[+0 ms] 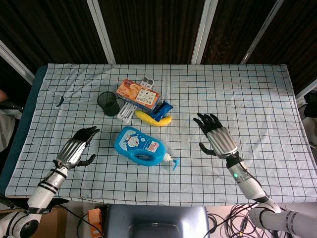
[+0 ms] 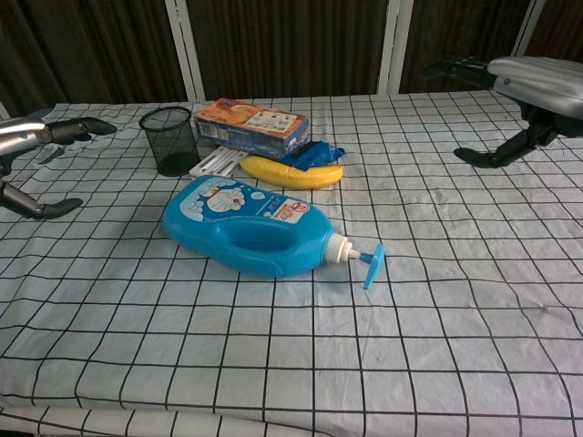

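A blue pump bottle [image 1: 139, 146] [image 2: 250, 228] lies on its side in the middle of the checked tablecloth, nozzle pointing right. Behind it are a yellow banana [image 1: 153, 119] [image 2: 291, 172], a blue packet [image 1: 161, 109] [image 2: 314, 152], an orange biscuit box [image 1: 138, 94] [image 2: 251, 125], a white flat pack [image 1: 128, 112] [image 2: 216, 162] and a black mesh cup [image 1: 109, 103] [image 2: 170, 140]. My left hand [image 1: 77, 148] [image 2: 35, 137] hovers open left of the bottle, holding nothing. My right hand [image 1: 216, 135] [image 2: 521, 82] hovers open to the bottle's right, fingers spread, also holding nothing.
The table [image 1: 257, 99] is covered by a white cloth with a dark grid. Dark panels with white frames [image 1: 203, 29] stand behind its far edge. A grey box [image 1: 156, 222] sits below the near edge, with cables [image 1: 233, 218] at the lower right.
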You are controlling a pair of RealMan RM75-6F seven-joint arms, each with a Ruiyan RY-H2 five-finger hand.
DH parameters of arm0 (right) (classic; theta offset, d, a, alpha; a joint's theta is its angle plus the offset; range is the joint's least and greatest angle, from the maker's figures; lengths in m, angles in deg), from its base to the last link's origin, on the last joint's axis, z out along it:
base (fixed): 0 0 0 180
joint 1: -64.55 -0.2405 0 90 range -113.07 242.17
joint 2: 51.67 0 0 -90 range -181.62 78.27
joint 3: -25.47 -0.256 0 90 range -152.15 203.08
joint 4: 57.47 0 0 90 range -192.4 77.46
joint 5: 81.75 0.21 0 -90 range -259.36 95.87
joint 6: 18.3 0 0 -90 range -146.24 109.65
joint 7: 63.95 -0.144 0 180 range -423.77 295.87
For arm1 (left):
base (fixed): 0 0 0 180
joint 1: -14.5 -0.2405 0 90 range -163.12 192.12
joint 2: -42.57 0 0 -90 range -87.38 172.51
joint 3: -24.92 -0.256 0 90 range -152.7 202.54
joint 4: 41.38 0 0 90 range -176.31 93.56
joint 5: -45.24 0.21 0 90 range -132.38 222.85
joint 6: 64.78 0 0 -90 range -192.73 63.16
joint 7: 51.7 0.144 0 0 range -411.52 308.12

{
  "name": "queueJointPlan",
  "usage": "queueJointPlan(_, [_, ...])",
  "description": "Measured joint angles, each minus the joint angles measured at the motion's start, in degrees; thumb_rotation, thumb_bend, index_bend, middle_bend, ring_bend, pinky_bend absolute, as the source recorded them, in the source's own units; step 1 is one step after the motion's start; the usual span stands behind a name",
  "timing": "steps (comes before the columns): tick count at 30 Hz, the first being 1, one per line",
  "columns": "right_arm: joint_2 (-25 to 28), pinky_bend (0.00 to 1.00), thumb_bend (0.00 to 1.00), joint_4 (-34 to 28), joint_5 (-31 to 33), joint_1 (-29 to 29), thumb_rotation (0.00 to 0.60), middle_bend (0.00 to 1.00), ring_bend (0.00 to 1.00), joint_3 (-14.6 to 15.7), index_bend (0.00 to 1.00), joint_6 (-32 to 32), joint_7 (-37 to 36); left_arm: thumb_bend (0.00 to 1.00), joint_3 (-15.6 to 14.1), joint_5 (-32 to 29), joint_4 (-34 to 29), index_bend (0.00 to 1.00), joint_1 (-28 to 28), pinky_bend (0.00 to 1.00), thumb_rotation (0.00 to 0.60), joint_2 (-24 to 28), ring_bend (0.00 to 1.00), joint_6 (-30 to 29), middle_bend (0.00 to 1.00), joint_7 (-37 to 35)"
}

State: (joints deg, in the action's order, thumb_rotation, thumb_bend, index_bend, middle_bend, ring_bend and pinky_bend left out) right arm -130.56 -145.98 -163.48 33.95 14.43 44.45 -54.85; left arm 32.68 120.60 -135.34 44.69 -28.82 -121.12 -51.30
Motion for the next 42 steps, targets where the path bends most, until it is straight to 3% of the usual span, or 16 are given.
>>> queueJointPlan(10, [3.3, 0.03, 0.31, -2.1, 0.1, 1.0, 0.6, 0.0, 0.0, 1.0, 0.0, 2.2, 1.9, 0.4, -0.7, -0.4, -0.7, 0.0, 0.3, 0.02, 0.6, -0.5, 0.0, -0.6, 0.0, 2.1])
queueJointPlan(12, [4.3, 0.03, 0.31, -2.6, -0.3, 1.5, 0.6, 0.0, 0.0, 1.2, 0.0, 2.9, 1.8, 0.4, -0.9, -0.3, -1.1, 0.0, 0.2, 0.14, 0.6, -0.8, 0.08, -1.1, 0.08, 3.4])
queueJointPlan(13, [5.2, 0.03, 0.31, -3.0, -0.6, 1.9, 0.6, 0.0, 0.0, 1.4, 0.0, 3.5, 1.8, 0.4, -0.8, -0.2, -1.2, 0.0, 0.2, 0.27, 0.6, -1.1, 0.18, -1.7, 0.18, 3.9])
queueJointPlan(14, [5.9, 0.03, 0.31, -3.4, -0.9, 2.3, 0.6, 0.0, 0.0, 1.7, 0.0, 4.0, 1.8, 0.4, -0.8, 0.0, -1.2, 0.0, 0.1, 0.51, 0.6, -1.6, 0.4, -2.5, 0.39, 4.3])
queueJointPlan(15, [6.8, 0.03, 0.31, -3.8, -1.2, 2.8, 0.6, 0.0, 0.0, 2.0, 0.0, 4.5, 1.8, 0.41, -0.8, 0.3, -1.1, 0.0, -0.1, 0.79, 0.6, -2.5, 0.68, -3.9, 0.65, 4.9])
queueJointPlan(17, [9.0, 0.03, 0.31, -4.8, -2.1, 4.4, 0.6, 0.0, 0.0, 3.0, 0.0, 6.4, 1.6, 0.42, -0.8, 0.7, -0.9, 0.0, -0.4, 0.97, 0.6, -4.5, 0.92, -6.0, 0.89, 6.1])
queueJointPlan(18, [9.9, 0.03, 0.31, -5.2, -2.6, 5.3, 0.6, 0.0, 0.0, 3.6, 0.0, 7.3, 1.5, 0.43, -0.9, 0.8, -0.7, 0.0, -0.6, 1.0, 0.6, -6.0, 0.98, -7.1, 0.97, 7.1])
queueJointPlan(25, [15.1, 0.03, 0.31, -5.1, -5.8, 12.2, 0.6, 0.0, 0.0, 8.0, 0.0, 14.4, -2.6, 0.47, -1.1, -1.1, 3.8, 0.06, -0.1, 1.0, 0.6, -15.1, 1.0, -7.6, 1.0, 14.5])
queueJointPlan(30, [16.0, 0.03, 0.31, -1.4, -6.1, 14.4, 0.6, 0.0, 0.0, 9.8, 0.0, 15.1, -7.2, 0.67, -0.4, -6.6, 7.5, 0.09, 2.0, 1.0, 0.6, -20.5, 1.0, -3.1, 1.0, 16.3])
queueJointPlan(34, [16.0, 0.03, 0.31, 1.5, -6.2, 15.5, 0.6, 0.0, 0.0, 10.7, 0.0, 14.7, -9.9, 0.78, -1.2, -6.3, 8.3, 0.12, 2.9, 1.0, 0.6, -21.6, 1.0, -1.7, 1.0, 16.7])
queueJointPlan(42, [16.3, 0.03, 0.31, 3.0, -5.6, 16.5, 0.6, 0.0, 0.0, 10.9, 0.0, 13.9, -12.2, 0.79, -2.4, -2.3, 9.5, 0.12, 2.7, 1.0, 0.6, -23.2, 1.0, -3.9, 1.0, 15.2])
